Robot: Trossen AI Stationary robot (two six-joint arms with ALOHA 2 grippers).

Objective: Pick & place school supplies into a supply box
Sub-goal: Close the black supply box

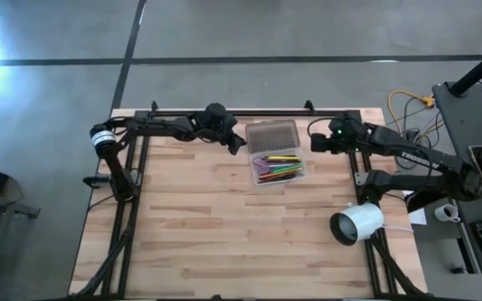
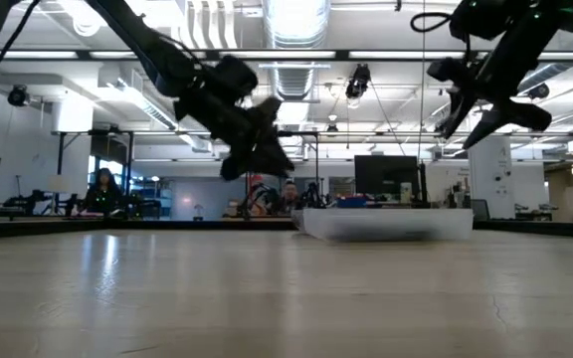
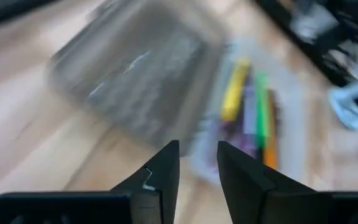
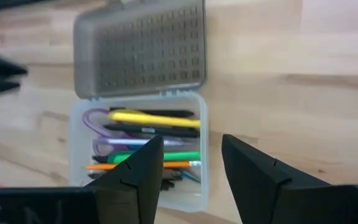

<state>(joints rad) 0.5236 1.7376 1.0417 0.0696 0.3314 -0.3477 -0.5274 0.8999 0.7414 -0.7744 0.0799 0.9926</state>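
Pale wooden planks make up the desk, framed by dark rails, with grey concrete floor all round it. Toward the far middle lies the small clear plastic supply box, its grey textured hinged lid folded back flat on the far side. Inside the tray rest the school supplies: yellow, black, green and orange pens side by side, with the purple-handled scissors at one end.

Both arms hang above the desk. The left gripper hovers just left of the lid, its fingers a little apart and holding nothing. The right gripper waits to the right of the box, fingers apart and likewise empty.

My reading is that the packing looks finished and the lid remains to be closed. The main risk lies there: a push on the lid's edge from the left gripper could slide the light box across the smooth wood rather than turn the hinge, and any pen lying proud of the rim might stop the lid from seating. The two grippers stand near each other across a narrow box, so a careless sweep could bring them together.

Near the box, open wood stretches toward the front edge. A white cylinder sits near the right rail, well apart.
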